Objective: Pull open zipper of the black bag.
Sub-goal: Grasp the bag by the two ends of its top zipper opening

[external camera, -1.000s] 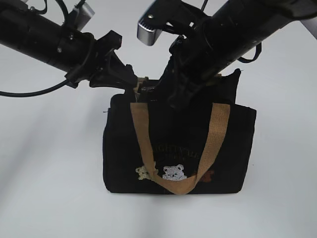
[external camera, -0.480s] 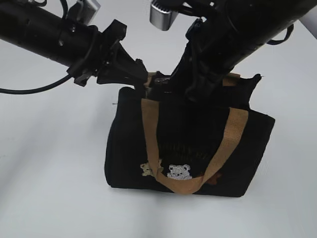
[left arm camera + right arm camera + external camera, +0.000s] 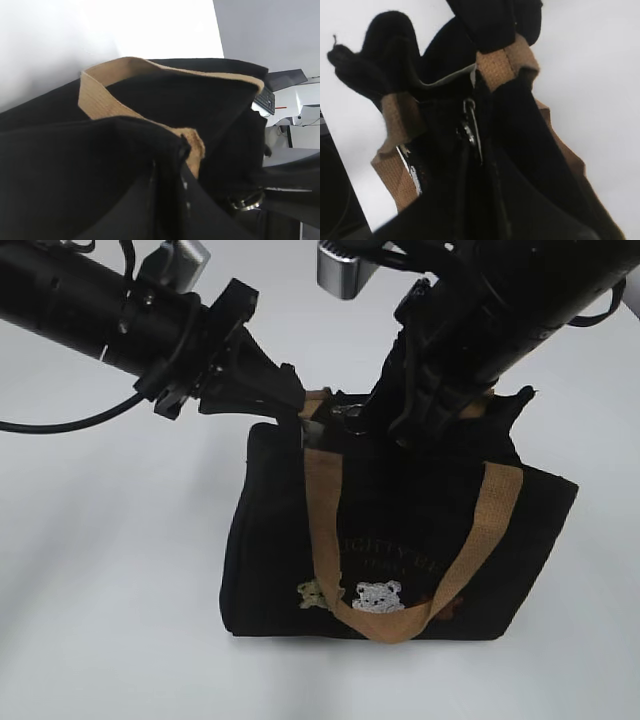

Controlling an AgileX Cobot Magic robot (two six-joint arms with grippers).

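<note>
- The exterior view looks down at a slant from in front of the black bag [image 3: 400,540], facing its front panel, far enough off to take in the whole bag, both arms and the white table [image 3: 100,570].
- The left wrist view sits just behind the left gripper [image 3: 295,405], very close to the bag's top edge, looking along the dark fabric and a tan strap [image 3: 95,100] toward the room beyond.
- The right wrist view sits just above the right gripper [image 3: 385,420], pressed near the bag's top, facing down on the zipper [image 3: 470,127].
- All three share the bag's top rim and the tan strap ends.
</note>
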